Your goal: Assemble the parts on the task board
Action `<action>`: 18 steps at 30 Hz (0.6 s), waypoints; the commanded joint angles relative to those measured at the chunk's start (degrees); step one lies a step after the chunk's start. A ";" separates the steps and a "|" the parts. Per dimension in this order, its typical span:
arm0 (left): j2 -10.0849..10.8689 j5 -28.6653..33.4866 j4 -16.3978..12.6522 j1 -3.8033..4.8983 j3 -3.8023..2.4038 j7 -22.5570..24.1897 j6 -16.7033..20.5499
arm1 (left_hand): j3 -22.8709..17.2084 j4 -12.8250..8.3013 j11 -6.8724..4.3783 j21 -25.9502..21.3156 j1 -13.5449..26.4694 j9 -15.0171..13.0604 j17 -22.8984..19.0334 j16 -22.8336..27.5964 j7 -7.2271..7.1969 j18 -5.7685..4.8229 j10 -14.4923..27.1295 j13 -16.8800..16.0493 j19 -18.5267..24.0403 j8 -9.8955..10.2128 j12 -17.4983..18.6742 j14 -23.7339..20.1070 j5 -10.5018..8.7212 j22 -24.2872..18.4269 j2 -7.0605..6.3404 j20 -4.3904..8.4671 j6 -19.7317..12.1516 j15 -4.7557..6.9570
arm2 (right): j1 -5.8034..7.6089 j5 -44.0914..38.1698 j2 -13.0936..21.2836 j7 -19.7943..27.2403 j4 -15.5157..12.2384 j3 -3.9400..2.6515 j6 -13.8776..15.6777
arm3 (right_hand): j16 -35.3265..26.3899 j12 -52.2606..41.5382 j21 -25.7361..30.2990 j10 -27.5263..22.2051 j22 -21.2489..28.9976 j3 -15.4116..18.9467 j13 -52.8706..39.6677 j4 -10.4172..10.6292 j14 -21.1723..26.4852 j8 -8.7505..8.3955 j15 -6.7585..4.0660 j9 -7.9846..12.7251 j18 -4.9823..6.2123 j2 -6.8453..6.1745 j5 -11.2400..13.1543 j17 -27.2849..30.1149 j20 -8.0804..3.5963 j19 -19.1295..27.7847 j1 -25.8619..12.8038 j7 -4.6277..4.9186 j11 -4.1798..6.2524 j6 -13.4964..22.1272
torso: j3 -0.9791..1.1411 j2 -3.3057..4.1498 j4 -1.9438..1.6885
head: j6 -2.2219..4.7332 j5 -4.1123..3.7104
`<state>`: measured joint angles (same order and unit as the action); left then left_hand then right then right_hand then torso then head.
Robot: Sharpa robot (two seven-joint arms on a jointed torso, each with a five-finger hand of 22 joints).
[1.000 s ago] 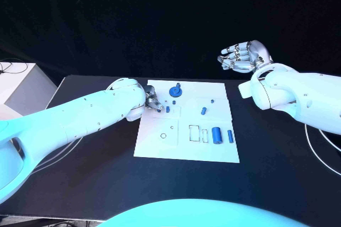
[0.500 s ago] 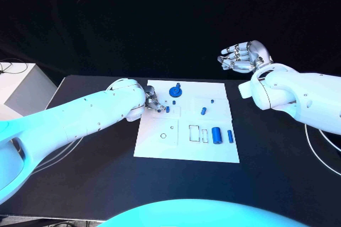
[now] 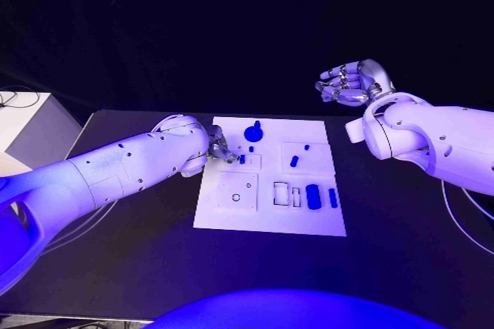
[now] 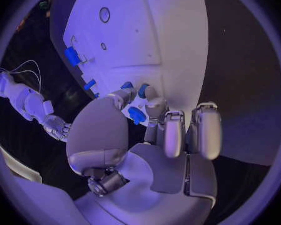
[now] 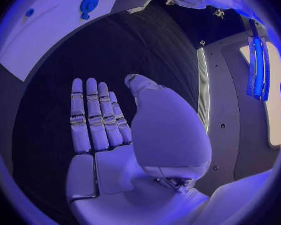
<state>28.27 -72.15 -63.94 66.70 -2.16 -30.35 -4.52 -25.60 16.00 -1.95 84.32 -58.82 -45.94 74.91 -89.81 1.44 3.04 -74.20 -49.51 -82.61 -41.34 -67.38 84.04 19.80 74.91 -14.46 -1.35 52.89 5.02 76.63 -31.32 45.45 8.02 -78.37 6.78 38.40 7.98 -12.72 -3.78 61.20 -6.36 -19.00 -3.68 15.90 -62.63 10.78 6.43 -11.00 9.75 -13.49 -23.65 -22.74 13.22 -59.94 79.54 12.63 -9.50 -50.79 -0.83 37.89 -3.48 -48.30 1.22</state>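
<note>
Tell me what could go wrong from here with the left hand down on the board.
1. The left hand pinches a small blue part at its fingers; such a slight grip could slip or tilt the piece before it seats.
2. Its fingers work low over the task board, near other loose parts; a sweep might knock them.
3. The right hand is raised off the table, too far to steady anything.

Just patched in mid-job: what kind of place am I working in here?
Most likely a lab or demo test bench, not a factory line. A white task board with small blue parts lies on a black table against a dark backdrop, and the left robot hand is at the board.
</note>
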 commanded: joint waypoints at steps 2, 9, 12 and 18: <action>0.70 -0.74 -0.44 -0.39 0.17 -0.06 -2.28 | 2.26 0.72 0.12 -0.26 -0.40 0.07 15.09 -0.19 0.63 -0.17 0.51 0.31 0.21 0.23 0.25 5.96 -3.19 3.19 0.62 -0.14 -0.31 -0.14 | -0.03 -0.25 0.04 0.54 -0.06 -0.02 -0.75 | -0.19 0.18 -0.07 -0.33 0.08 -0.11 0.02 0.01 0.02 -0.35 0.35 0.09 0.82 -0.11 -0.21 0.05 -0.02 0.51 -0.49 0.71 0.02 0.14 | -0.02 -0.04 -0.02 | 0.01 -0.13; 1.65 -1.05 -1.43 -0.38 0.02 -0.06 -1.91 | 3.38 0.77 0.16 -0.23 0.17 0.06 15.09 -0.19 0.65 -0.19 0.81 1.04 0.15 0.20 0.60 5.96 -3.94 3.27 1.09 -0.18 -0.32 -0.18 | -0.08 -0.25 0.10 0.53 -0.05 -0.02 -0.73 | -0.24 0.19 -0.07 -0.34 0.15 -0.11 0.02 0.01 0.02 -0.36 0.36 0.10 0.82 -0.11 -0.40 0.09 -0.01 0.53 -0.51 0.71 0.01 0.15 | -0.05 -0.03 -0.03 | 0.15 -0.10; 1.93 -1.05 -1.85 -0.38 -0.02 -0.02 -1.43 | 3.79 0.79 0.15 -0.22 0.34 0.03 15.09 -0.19 0.64 -0.19 0.86 1.21 0.13 0.16 0.66 5.96 -4.13 3.31 1.18 -0.19 -0.33 -0.18 | -0.10 -0.25 0.12 0.52 -0.05 -0.02 -0.72 | -0.24 0.19 -0.07 -0.34 0.16 -0.11 0.02 0.01 0.03 -0.37 0.36 0.10 0.82 -0.12 -0.42 0.09 -0.01 0.53 -0.51 0.71 0.01 0.15 | -0.05 -0.03 -0.07 | 0.15 -0.08; 2.35 -0.84 -2.41 -0.38 -0.05 0.03 -1.16 | 5.79 0.71 0.12 -0.23 0.42 -0.07 15.09 -0.19 0.58 -0.19 0.97 1.43 0.13 0.04 0.67 5.96 -5.05 3.32 1.29 -0.20 -0.53 -0.16 | -0.13 -0.25 0.12 0.47 -0.05 -0.01 -0.76 | -0.26 0.20 -0.07 -0.34 0.17 -0.09 0.02 0.01 0.03 -0.37 0.36 0.10 0.81 -0.13 -0.44 0.10 0.00 0.54 -0.53 0.71 0.01 0.15 | -0.05 -0.01 -0.06 | 0.16 -0.07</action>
<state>30.64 -72.84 -66.13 66.47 -2.26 -30.31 -4.91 -20.04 16.68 -1.83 84.20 -58.37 -45.95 74.94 -89.81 1.96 3.03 -73.50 -48.12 -82.61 -41.24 -66.93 84.04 14.88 74.91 -13.40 -1.35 52.21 5.01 76.54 -31.32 45.56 8.02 -78.36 6.78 38.38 7.98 -12.72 -3.78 61.20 -6.26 -19.00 -3.68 15.90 -62.63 10.78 6.44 -10.95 9.75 -13.49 -23.86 -22.68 13.22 -59.94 79.55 12.63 -9.50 -50.79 -0.87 37.86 -3.53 -48.15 1.14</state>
